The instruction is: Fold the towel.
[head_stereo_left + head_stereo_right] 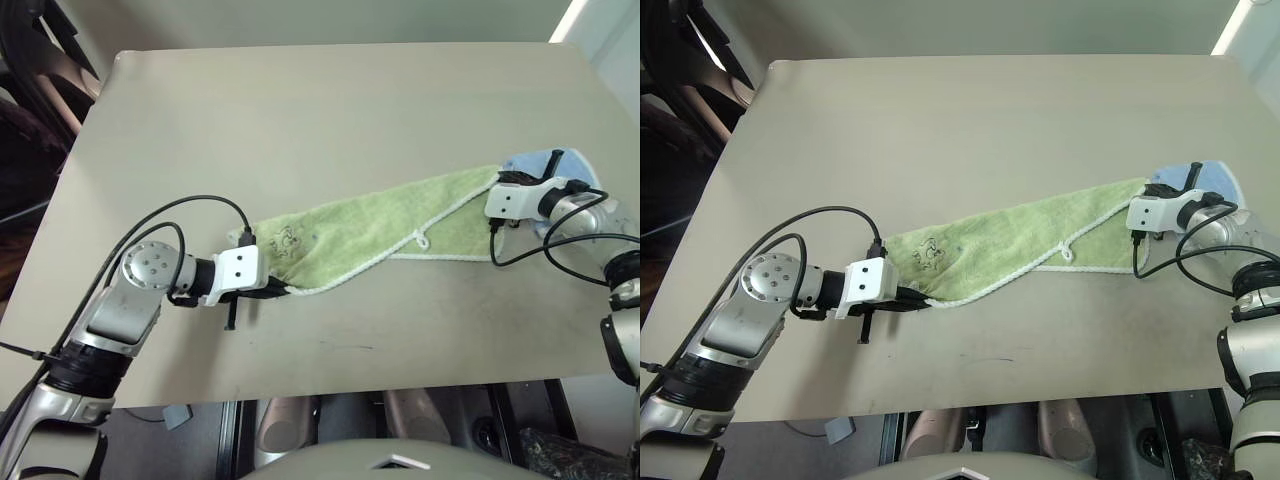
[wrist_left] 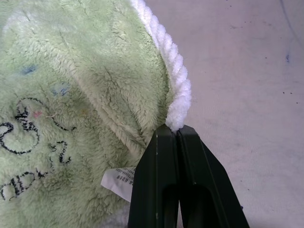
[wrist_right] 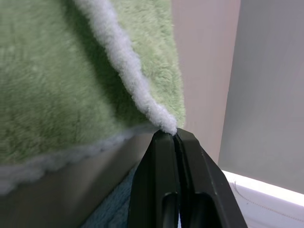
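The light green towel [image 1: 380,232] lies stretched across the table, running from front left up to the right. Its white edging and a small dark embroidered mark [image 1: 288,240] show near the left end. My left gripper [image 2: 176,135] is shut on the towel's white corner at that left end [image 1: 280,290]. At the right end my right gripper [image 3: 173,135] is shut on the other white-edged corner [image 1: 505,180]. The towel is pulled long between both grippers.
A smaller light blue towel [image 1: 550,163] lies at the table's right edge, just behind my right gripper. The beige table [image 1: 320,110] is bare towards the back. Black cables loop beside both wrists.
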Robot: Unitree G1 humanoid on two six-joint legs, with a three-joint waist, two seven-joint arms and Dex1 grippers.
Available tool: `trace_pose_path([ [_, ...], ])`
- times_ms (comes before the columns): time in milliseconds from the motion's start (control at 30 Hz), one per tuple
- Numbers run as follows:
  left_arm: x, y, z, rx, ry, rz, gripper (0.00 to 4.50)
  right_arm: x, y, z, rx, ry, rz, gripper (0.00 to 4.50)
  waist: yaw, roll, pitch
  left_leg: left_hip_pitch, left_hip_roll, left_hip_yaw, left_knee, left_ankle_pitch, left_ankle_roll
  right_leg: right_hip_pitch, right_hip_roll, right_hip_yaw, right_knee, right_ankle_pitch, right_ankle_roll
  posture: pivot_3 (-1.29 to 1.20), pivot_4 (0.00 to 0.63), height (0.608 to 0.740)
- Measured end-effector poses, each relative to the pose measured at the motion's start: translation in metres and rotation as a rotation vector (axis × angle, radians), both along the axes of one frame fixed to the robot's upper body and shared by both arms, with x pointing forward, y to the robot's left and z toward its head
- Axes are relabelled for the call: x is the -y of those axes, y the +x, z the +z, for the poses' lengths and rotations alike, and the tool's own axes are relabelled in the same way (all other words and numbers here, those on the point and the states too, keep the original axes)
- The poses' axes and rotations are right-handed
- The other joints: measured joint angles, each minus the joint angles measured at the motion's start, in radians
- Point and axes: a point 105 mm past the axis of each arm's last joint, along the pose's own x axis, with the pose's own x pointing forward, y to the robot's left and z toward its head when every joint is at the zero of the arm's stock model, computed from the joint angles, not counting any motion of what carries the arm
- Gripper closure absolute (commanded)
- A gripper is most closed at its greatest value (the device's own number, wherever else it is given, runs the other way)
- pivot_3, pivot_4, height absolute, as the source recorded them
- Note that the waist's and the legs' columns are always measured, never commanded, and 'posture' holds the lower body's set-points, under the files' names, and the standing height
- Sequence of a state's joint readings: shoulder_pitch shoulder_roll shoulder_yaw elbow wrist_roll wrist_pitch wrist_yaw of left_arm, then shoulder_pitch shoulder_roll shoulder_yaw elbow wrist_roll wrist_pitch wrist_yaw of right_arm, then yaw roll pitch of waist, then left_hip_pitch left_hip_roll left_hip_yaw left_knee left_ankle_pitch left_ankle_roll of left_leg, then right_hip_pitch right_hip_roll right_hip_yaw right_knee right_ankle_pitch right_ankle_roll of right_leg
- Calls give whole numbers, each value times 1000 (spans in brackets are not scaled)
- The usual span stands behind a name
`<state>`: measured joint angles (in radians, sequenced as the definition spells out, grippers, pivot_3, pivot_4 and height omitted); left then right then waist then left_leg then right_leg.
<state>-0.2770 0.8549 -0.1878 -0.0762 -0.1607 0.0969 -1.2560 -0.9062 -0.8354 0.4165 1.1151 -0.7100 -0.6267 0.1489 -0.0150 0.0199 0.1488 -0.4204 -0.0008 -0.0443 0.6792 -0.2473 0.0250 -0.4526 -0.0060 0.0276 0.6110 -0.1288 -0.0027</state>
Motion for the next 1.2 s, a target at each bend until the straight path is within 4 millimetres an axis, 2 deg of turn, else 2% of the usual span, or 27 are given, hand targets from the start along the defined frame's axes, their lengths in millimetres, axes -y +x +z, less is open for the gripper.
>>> trace_pose_path([
  [100,-1,9,7,24,-47,52,4500,1,-1,7,20,-4,7,4471,0,0,0,0,0,0,0,0,0,0,0,0,0,0,0,0,150,735],
  [233,-1,51,54,177,-304,262,4500,-2,-1,24,73,40,25,4471,6,0,0,0,0,1,1,0,1,1,-1,0,0,1,0,0,150,735],
  [333,-21,80,85,297,-421,439,4500,-8,-1,40,114,82,44,4471,6,0,0,0,0,1,1,1,1,1,0,0,0,4,4,0,150,735],
  [400,-46,104,105,376,-501,619,4500,-8,-1,51,133,108,43,4471,5,0,0,0,0,1,1,1,1,1,0,0,0,6,8,0,150,735],
  [500,-72,125,124,442,-566,782,4500,-9,0,62,153,141,36,4471,4,0,0,0,0,1,1,1,1,1,0,0,-1,7,9,0,150,735],
  [567,-80,139,135,470,-600,855,4500,-14,5,73,169,171,38,4471,5,0,0,0,0,1,2,1,1,1,0,0,-2,8,10,0,150,735],
  [667,-80,153,154,497,-675,899,4500,-16,10,99,221,206,32,4471,5,0,1,-2,-1,2,2,1,1,-1,-1,0,-2,8,11,0,150,735],
  [867,-87,161,208,578,-821,901,4500,-16,7,162,342,324,50,4471,8,0,1,-15,-1,1,2,1,1,-12,-1,-1,-2,8,11,0,150,735],
  [933,-91,158,222,602,-847,890,4500,-16,2,173,349,353,68,4471,9,0,1,-16,-1,1,1,1,1,-13,-1,-1,-3,8,11,0,150,735],
  [1067,-97,151,227,609,-845,844,4500,-15,-13,184,307,407,120,4471,9,0,1,-17,-1,1,1,1,0,-14,0,-1,-3,6,12,0,150,735],
  [1133,-101,139,220,571,-827,784,4500,-12,-27,177,223,452,143,4471,9,0,1,-17,-1,2,1,0,0,-14,0,-1,-3,4,12,0,150,735],
  [1200,-101,127,205,520,-794,721,4500,-9,-39,160,113,483,147,4471,9,0,1,-17,0,2,3,0,-2,-13,0,-1,-2,1,13,0,150,735],
])
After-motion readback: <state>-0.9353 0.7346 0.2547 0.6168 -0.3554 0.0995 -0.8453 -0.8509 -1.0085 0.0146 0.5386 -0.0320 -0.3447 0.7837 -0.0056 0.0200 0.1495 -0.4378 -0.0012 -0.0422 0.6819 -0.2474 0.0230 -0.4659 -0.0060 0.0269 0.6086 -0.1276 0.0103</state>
